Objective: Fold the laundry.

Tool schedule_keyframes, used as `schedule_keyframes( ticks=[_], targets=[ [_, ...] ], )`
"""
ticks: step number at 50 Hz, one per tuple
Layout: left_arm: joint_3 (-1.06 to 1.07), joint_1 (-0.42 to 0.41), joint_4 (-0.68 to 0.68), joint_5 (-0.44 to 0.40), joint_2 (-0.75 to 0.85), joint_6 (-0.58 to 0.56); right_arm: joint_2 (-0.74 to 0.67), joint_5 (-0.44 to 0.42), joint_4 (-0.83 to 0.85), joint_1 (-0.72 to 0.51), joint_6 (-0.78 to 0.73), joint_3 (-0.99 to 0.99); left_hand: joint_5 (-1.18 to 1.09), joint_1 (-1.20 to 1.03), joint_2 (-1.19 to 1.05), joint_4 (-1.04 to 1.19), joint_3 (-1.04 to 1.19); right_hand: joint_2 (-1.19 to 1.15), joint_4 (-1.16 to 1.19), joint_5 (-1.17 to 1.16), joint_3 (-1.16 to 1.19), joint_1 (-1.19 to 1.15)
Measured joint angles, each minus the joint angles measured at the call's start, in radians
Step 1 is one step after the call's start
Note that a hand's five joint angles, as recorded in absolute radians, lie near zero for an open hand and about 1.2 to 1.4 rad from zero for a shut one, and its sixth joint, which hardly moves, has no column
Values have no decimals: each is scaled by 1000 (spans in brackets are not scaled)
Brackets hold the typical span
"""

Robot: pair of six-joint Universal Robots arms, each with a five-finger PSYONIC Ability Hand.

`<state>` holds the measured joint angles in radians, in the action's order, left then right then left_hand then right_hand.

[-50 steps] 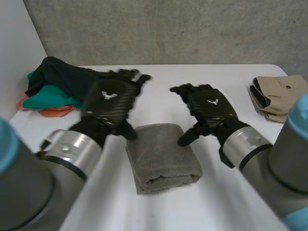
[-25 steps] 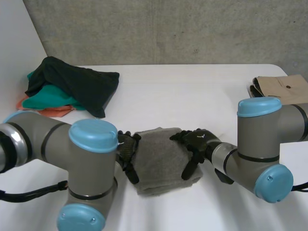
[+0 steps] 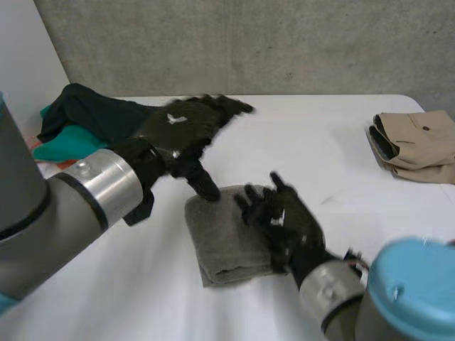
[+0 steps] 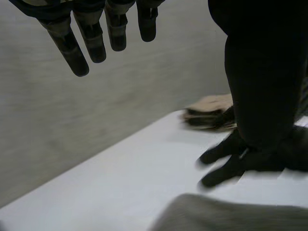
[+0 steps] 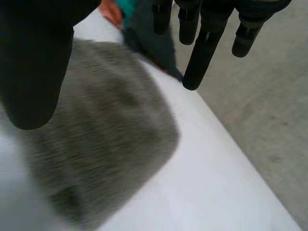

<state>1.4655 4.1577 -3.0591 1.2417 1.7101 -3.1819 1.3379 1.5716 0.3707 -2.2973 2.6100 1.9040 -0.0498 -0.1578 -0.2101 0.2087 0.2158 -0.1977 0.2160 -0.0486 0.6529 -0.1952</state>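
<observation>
Grey towel (image 3: 224, 241) lies folded mid-table (image 3: 320, 142). Left hand (image 3: 178, 131) hovers at its far corner, fingers straight. Right hand (image 3: 284, 224) is over its right edge, fingers spread. Neither grips. Fold looks finished; next, probably smooth the towel.

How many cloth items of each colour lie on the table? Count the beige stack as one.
grey towel: 1
black cloth: 1
green cloth: 1
orange cloth: 1
beige stack: 1
Total: 5
</observation>
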Motion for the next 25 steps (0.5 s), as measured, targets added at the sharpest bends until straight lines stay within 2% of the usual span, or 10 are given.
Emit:
schedule_keyframes(
  ticks=[1,2,4,8,12,19,25],
  targets=[
    [1,4,19,-54,-4,-1,-3,1,12,-6,0,15,0,0,0,0,0,0,0,0,0,0],
    [2,10,55,-158,-12,-4,-19,7,57,-26,5,60,0,0,0,0,0,0,0,0,0,0],
    [7,11,94,-265,-18,-12,-45,16,104,-43,12,91,0,0,0,0,0,0,0,0,0,0],
    [15,4,142,-385,-25,-27,-107,36,192,-63,24,116,0,0,0,0,0,0,0,0,0,0],
    [23,-11,154,-399,-27,-36,-169,51,256,-67,29,110,0,0,0,0,0,-1,0,0,0,-1],
    [45,-25,119,-316,-34,-35,-252,55,315,-52,23,62,0,0,0,0,0,-65,44,-44,0,-57],
    [63,-21,72,-276,-41,-27,-284,50,344,-41,15,34,0,0,0,0,0,-131,113,-114,0,-133]
  ],
)
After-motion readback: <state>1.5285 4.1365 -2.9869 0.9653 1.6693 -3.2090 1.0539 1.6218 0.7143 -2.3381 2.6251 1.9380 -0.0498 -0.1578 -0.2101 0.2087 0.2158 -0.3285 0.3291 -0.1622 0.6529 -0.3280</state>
